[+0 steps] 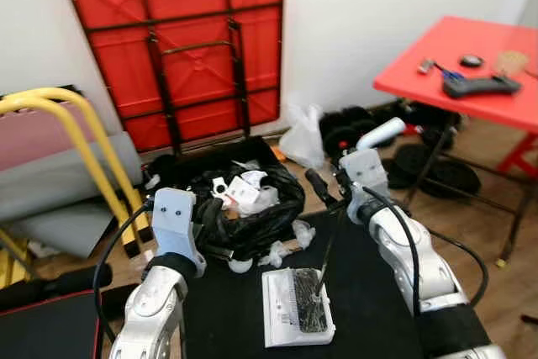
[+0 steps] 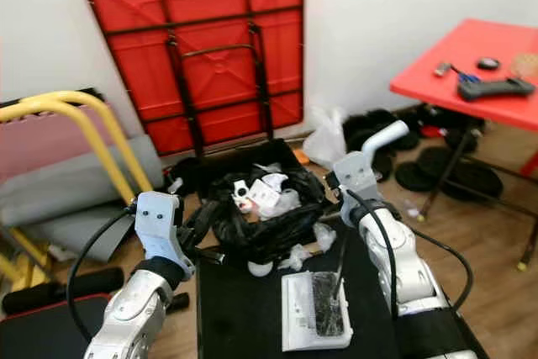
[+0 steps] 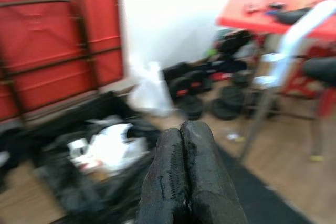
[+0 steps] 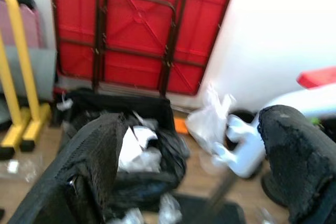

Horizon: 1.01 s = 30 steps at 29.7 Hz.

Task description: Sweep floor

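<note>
A white dustpan (image 1: 277, 317) lies on a black mat (image 1: 370, 308) with a dark brush head (image 1: 307, 300) resting in it. A thin rod rises from the brush to a white handle (image 1: 382, 132). My right gripper (image 1: 328, 187) is beside that rod, and in the right wrist view its fingers (image 4: 94, 171) are spread wide, open, with the white handle (image 4: 247, 150) between and beyond them. My left gripper (image 3: 184, 132) is shut with nothing visible in it, at the rim of a bin lined with a black bag (image 1: 261, 224) that holds crumpled paper. Paper scraps (image 1: 286, 248) lie on the floor by the bin.
A folded red table (image 1: 185, 48) leans on the wall behind the bin. A red table (image 1: 471, 73) with small items stands at right, black weights (image 1: 437, 166) under it. There is a white plastic bag (image 1: 304, 136) by the wall and a yellow frame (image 1: 84, 140) at left.
</note>
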### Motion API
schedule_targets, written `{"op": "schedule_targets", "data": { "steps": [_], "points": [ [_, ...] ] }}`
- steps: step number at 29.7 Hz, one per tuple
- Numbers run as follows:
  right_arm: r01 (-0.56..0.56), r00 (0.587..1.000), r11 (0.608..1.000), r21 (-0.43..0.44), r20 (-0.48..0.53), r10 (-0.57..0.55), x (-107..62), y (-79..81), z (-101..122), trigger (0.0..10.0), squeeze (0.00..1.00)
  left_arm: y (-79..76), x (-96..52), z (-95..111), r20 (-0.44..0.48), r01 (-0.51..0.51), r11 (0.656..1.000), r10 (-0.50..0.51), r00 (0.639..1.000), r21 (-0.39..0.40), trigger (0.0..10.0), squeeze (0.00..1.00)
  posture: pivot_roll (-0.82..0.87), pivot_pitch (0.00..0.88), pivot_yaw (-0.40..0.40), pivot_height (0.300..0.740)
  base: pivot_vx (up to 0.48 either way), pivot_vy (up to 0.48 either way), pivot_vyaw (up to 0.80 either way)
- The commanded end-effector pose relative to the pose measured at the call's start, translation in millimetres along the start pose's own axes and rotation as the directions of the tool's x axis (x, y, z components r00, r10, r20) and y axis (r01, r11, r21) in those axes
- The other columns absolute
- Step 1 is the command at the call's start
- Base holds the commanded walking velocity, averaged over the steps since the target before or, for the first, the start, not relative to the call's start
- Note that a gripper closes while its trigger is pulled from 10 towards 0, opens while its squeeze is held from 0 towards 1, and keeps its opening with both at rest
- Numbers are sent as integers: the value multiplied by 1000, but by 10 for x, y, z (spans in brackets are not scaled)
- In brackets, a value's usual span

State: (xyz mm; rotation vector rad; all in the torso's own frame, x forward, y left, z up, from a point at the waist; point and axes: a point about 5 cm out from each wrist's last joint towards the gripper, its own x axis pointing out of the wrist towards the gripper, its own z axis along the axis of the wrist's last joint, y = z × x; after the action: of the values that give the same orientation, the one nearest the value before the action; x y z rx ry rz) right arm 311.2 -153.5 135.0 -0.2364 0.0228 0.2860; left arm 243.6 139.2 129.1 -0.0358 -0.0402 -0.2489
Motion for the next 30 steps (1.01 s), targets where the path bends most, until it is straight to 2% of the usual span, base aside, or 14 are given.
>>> {"op": "schedule_targets", "data": {
  "steps": [1, 3, 17, 18, 21, 23, 26, 30],
  "points": [
    [-38, 999, 999, -1, 5, 38, 18, 67, 17, 10000, 0, 42, -15, -24, -3, -33, 999, 33, 999, -13, 10000, 0, -112, 0, -28, 740, 368, 0, 0],
    [-50, 998, 999, -22, 25, 50, 13, 85, 35, 10000, 0, 43, -14, -24, -3, -29, 1000, 29, 1000, -11, 10000, 0, -111, 0, -25, 740, 382, 0, -800],
    [-127, 989, 989, -74, 68, 132, -3, 162, 90, 10000, 0, 39, -19, -25, -3, -21, 1000, 21, 1000, -9, 10000, 0, -111, 0, -23, 740, 379, 0, 0],
    [-159, 982, 982, -104, 87, 168, -22, 186, 122, 10000, 0, 40, -19, -21, 3, -23, 1000, 23, 1000, -12, 10000, 0, -111, 0, -23, 740, 319, 0, 800],
    [-179, 977, 976, -122, 96, 191, -35, 201, 139, 10000, 0, 41, -19, -18, 7, -24, 1000, 24, 1000, -14, 10000, 0, -111, 0, -23, 740, 319, 0, 800],
    [-225, 962, 965, -137, 127, 242, -55, 240, 191, 10000, 0, 48, -24, -10, 16, -28, 999, 29, 999, -30, 10000, 0, -114, 0, -20, 740, 0, 0, 800],
    [-234, 958, 961, -148, 135, 254, -58, 246, 209, 10000, 0, 48, -27, -6, 20, -28, 999, 29, 999, -35, 10000, 0, -115, 0, -19, 740, 0, 0, 0],
    [-236, 955, 966, -105, 159, 250, -49, 246, 271, 10000, 0, 46, -29, -6, 19, -28, 999, 28, 999, -39, 10000, 0, -118, 0, -18, 740, 0, 0, 0]
  ]
}}
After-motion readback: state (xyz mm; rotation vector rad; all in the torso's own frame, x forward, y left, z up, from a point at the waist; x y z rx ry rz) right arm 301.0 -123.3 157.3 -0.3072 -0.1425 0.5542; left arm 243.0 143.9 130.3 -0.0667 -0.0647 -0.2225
